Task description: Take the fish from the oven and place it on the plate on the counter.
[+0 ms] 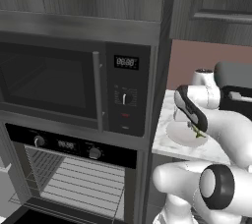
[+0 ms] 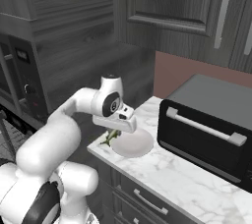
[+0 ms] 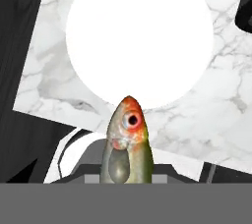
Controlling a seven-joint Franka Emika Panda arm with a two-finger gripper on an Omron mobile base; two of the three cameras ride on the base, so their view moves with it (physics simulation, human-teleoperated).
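Observation:
My gripper [image 2: 113, 132] is shut on the fish [image 2: 110, 137], a small olive-green fish that hangs from the fingers just above the counter [image 2: 172, 175]. In the hand view the fish [image 3: 127, 139] points its orange-tinged head at the near rim of the round white plate [image 3: 139, 36]. In the right base view the plate [image 2: 133, 144] lies just right of the gripper, near the counter's left end. From the left base view, the gripper [image 1: 195, 128] holds the fish [image 1: 199, 132] over the plate's [image 1: 179, 134] right side. The oven [image 1: 74, 174] stands open at lower left, its wire racks showing.
A black toaster-style appliance [image 2: 211, 125] with a silver handle sits on the counter right of the plate. A black microwave [image 1: 49, 80] is mounted above the oven. Dark wood cabinets [image 2: 172, 2] hang above. The counter's left edge [image 1: 156, 139] drops off beside the tall cabinet.

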